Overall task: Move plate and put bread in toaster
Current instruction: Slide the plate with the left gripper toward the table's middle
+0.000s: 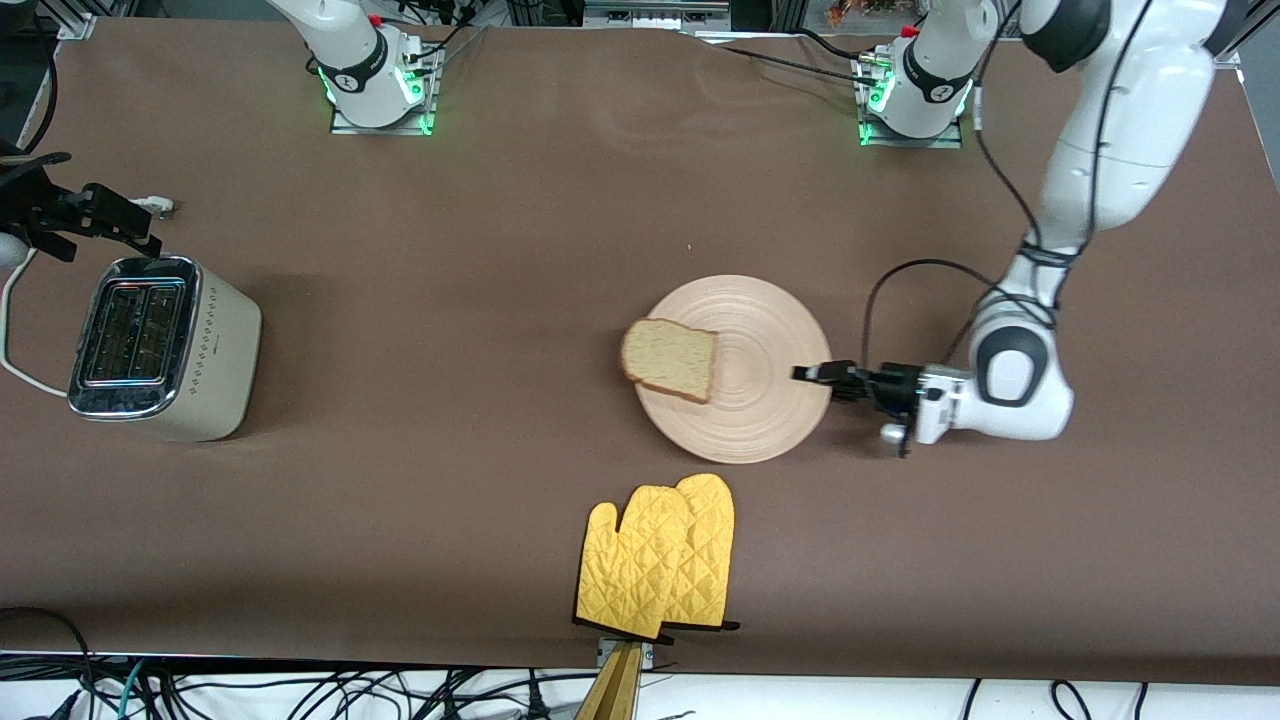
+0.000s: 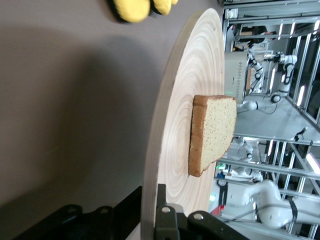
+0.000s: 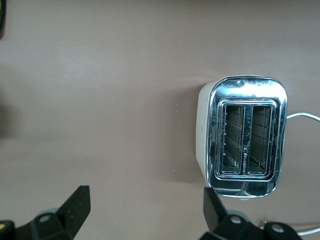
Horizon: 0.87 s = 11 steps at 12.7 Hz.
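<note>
Taking the plate as our landmark, we start nearest the front camera with a pair of yellow quilted oven mitts lying flat on the brown tabletop, nearer to that camera than the plate and a little apart from it. The plate itself, round, wooden and ringed with grooves, sits around the middle of the tabletop. On it lies the bread, a single speckled slice with a darker crust, resting at the plate's edge toward the right arm's end and slightly overhanging the rim. At the plate's edge toward the left arm's end we see the left tool, its fingers clamped tight on the rim, one above the wood and one below; the left wrist view shows the plate edge-on, with the bread on its surface. Well apart from the plate, at the right arm's end of the tabletop, stands the cream toaster with its chrome top and two vacant slots. The right tool hangs above the toaster, fingers spread wide and holding nothing.
</note>
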### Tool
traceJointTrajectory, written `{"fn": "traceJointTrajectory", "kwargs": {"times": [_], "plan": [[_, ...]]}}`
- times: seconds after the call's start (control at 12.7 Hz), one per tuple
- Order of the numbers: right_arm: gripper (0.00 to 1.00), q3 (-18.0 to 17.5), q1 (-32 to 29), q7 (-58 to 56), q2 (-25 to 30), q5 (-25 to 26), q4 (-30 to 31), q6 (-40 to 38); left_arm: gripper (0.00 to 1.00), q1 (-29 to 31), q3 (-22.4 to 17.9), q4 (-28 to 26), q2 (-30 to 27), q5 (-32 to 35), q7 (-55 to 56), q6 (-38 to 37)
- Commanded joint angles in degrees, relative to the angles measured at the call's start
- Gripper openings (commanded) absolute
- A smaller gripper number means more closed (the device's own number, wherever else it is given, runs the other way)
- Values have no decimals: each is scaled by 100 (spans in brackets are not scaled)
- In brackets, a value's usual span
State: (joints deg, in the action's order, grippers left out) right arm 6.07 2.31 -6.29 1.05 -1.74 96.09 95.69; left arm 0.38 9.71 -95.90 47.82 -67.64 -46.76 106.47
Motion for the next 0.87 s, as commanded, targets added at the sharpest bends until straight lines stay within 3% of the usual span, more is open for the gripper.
{"fn": "traceJointTrajectory", "kwargs": {"times": [0.0, 0.24, 0.55, 0.79], "plan": [[100, -9, -29, -30, -52, 7, -134, -76, 0, -676, -30, 168, 122, -652, -70, 424], [100, -9, -29, -30, -52, 33, -134, -103, 0, -1486, -92, 239, 158, -1329, 9, 846], [100, -18, -12, -21, -52, 51, -143, -200, 0, -2101, -65, 187, 201, -1716, 88, 1761], [100, -18, -12, -30, -52, 51, -143, -199, 0, -2182, -74, 160, 176, -1832, 412, 1833]]}}
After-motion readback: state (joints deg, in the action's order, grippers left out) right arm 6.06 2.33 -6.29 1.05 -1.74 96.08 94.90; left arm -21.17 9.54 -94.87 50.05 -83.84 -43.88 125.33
